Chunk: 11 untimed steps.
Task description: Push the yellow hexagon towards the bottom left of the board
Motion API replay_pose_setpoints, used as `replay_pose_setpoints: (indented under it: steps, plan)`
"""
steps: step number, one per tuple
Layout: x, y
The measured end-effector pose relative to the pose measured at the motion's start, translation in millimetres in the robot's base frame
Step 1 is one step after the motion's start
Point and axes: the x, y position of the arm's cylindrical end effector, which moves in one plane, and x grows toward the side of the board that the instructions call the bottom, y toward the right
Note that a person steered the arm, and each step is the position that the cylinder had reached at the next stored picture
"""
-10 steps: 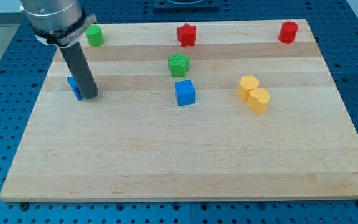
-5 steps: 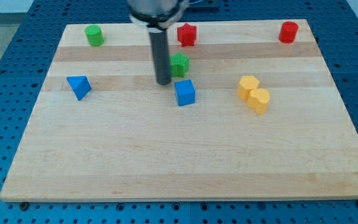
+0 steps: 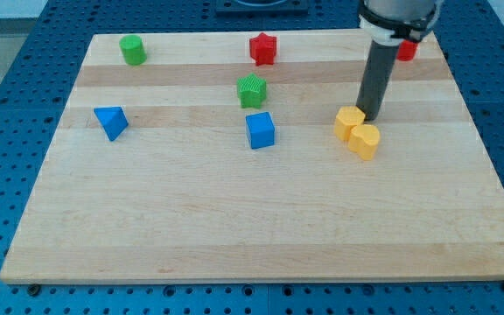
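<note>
Arm: a straight dark rod comes down from the view's top right, with no pincer on it, so there is nothing to be apart, together or clamped.
My tip (image 3: 372, 116): rests at the upper right edge of the yellow hexagon, touching it or just beside it; which of the two I cannot tell.
Yellow hexagon (image 3: 349, 122): lies right of centre on the counter, in its upper half, well apart from the bottom left corner.
Second yellow block (image 3: 365, 140): rounded in outline, exact shape unclear; it touches the hexagon on its lower right side.
Blue cube (image 3: 260, 129): sits near the middle of the counter, to the left of the yellow pair and apart from them.
Green block (image 3: 251, 90): ribbed, star-like shape, just above the blue cube and close to it without touching.
Blue triangle (image 3: 111, 121): lies at the view's left, alone, well apart from the other blocks.
Green cylinder (image 3: 132, 49): stands near the top left corner.
Red star (image 3: 263, 48): stands at the top edge, about mid-width.
Red block (image 3: 407, 50): near the top right corner, partly hidden behind the rod, so its shape cannot be made out.
Counter (image 3: 234, 227): a pale wooden board on a blue perforated base.
</note>
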Motion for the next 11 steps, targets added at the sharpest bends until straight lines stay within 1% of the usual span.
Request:
replay_pose_setpoints:
  steps: [1,2,3,5,6,7,8,10,11]
  plan:
    - [24.1,-0.3]
    - [28.9,-10.3]
    - [26.7,-13.5]
    - [9.2,-15.3]
    - [16.3,-15.8]
    - [37.8,-22.0]
    - [47.3,-40.7]
    - [37.1,-71.2]
    - [19.8,-71.6]
